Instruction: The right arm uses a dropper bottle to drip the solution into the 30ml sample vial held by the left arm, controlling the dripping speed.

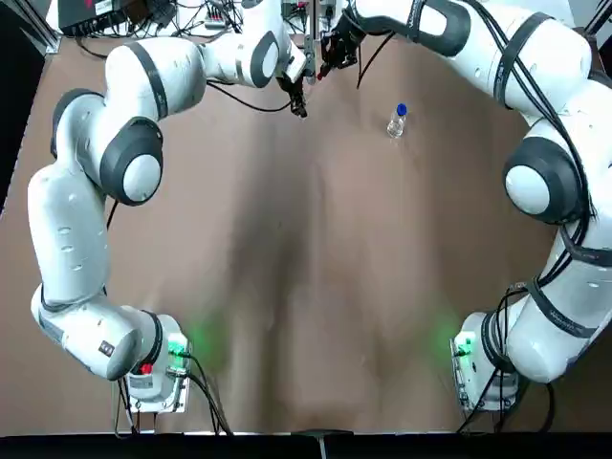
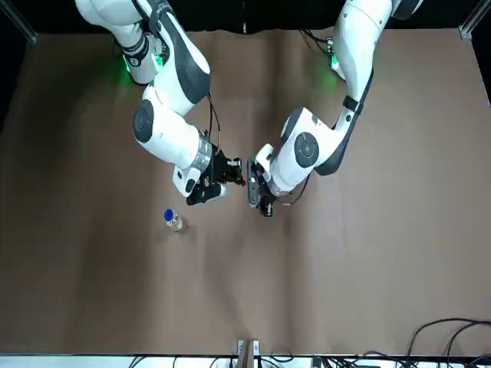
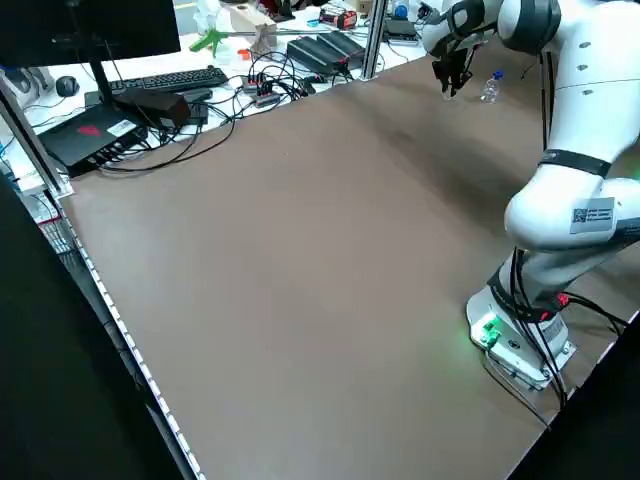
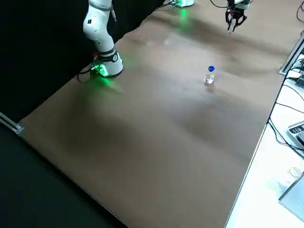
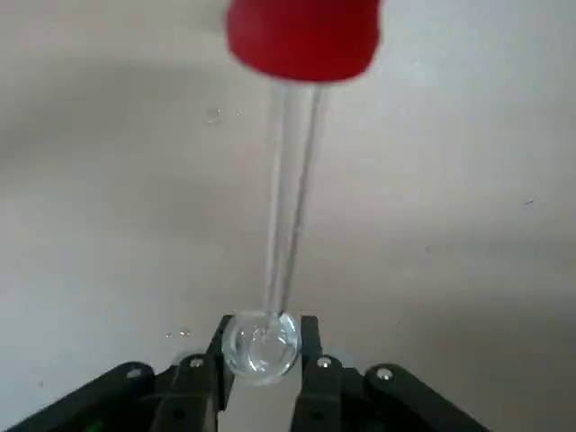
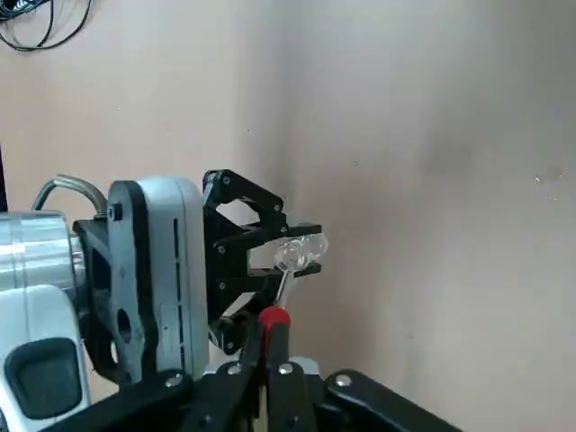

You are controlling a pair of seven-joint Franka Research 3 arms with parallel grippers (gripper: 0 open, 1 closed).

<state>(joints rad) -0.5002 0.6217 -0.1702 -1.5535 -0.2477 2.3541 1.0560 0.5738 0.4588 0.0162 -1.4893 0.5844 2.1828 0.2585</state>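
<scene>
My left gripper [image 5: 261,364] is shut on the 30ml sample vial [image 5: 261,343], a tiny clear glass vial with its mouth open. My right gripper [image 6: 273,349] is shut on the red bulb [image 6: 274,319] of the dropper. The dropper's glass pipette [image 5: 290,198] slants down from the red bulb [image 5: 302,36], and its tip sits at the vial's mouth [image 6: 301,249]. Both grippers meet at the far middle of the table, left gripper [image 1: 299,103] and right gripper [image 1: 325,55]. The dropper bottle [image 1: 397,121], clear with a blue cap, stands alone on the table to the right of them.
The brown table [image 1: 306,287] stretches bare from the grippers toward the arm bases [image 1: 158,373]. Cables, a keyboard and boxes [image 3: 200,80] lie beyond the far edge. A metal post [image 1: 311,29] stands at the far edge close to the grippers.
</scene>
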